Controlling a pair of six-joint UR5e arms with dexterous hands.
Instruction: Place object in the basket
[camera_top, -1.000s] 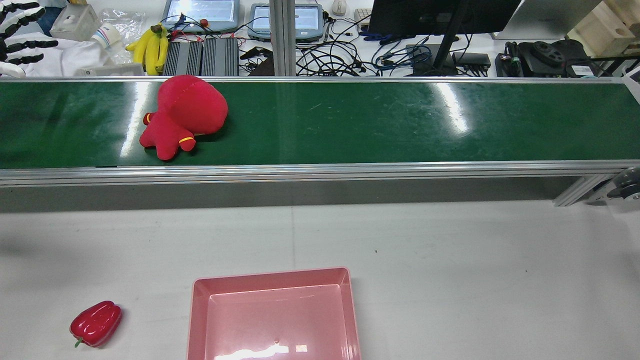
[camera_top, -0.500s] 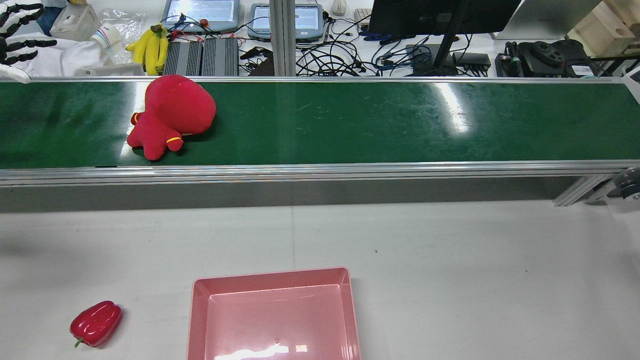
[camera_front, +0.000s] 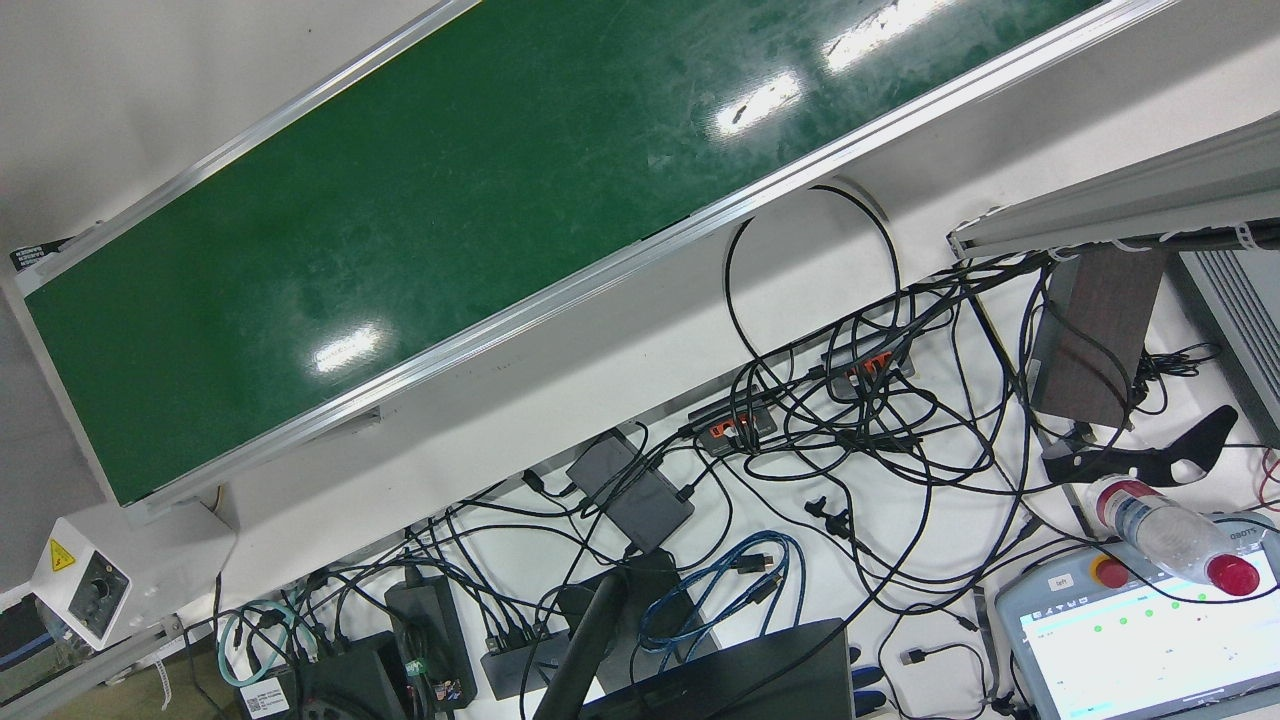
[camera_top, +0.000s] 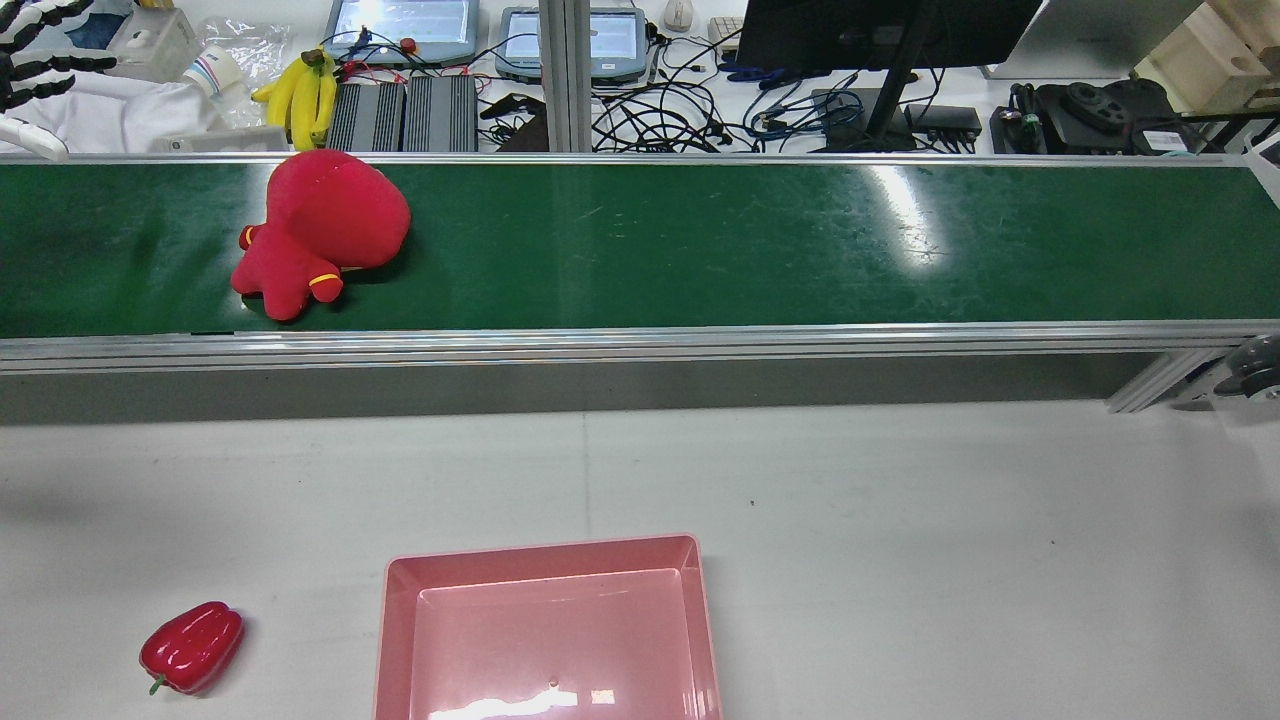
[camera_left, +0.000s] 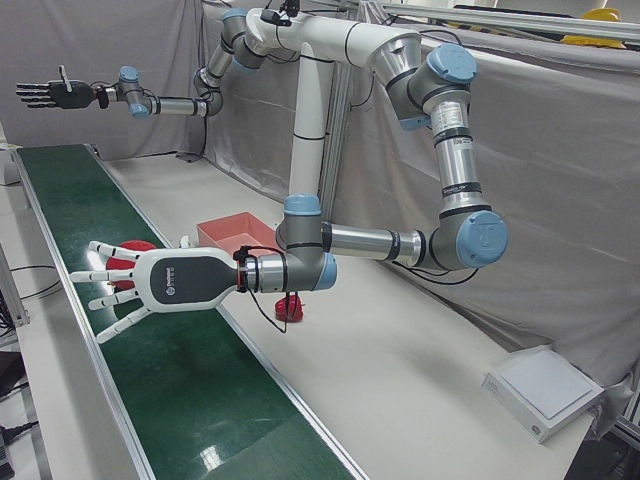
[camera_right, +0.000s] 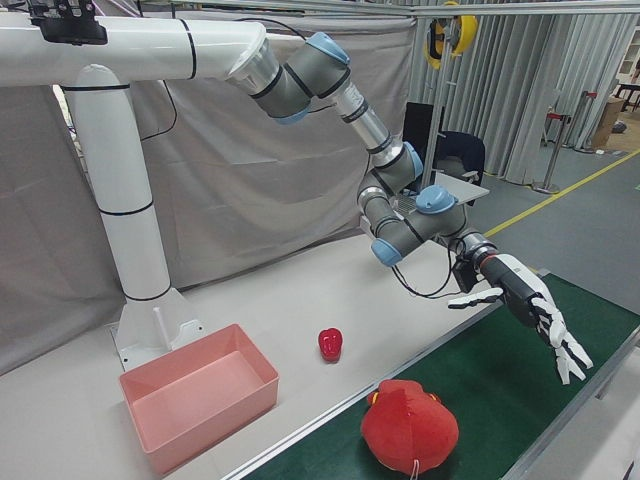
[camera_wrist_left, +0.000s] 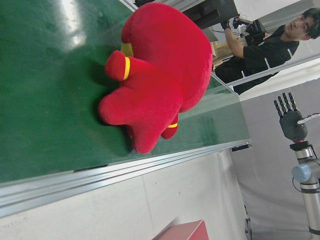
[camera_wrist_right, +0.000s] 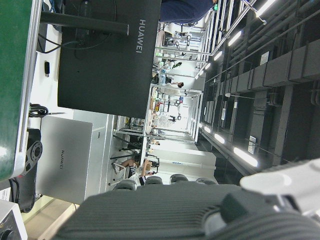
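The left hand (camera_left: 140, 285) hangs open over the green belt (camera_top: 700, 245), fingers spread wide, holding nothing. The red plush toy (camera_top: 318, 230) lies on the belt just beside it (on its side, head toward the far rail). The right hand (camera_left: 55, 94) is open too, well apart. The toy has slid along the belt toward the left hand. The pink basket (camera_top: 550, 630) waits empty.
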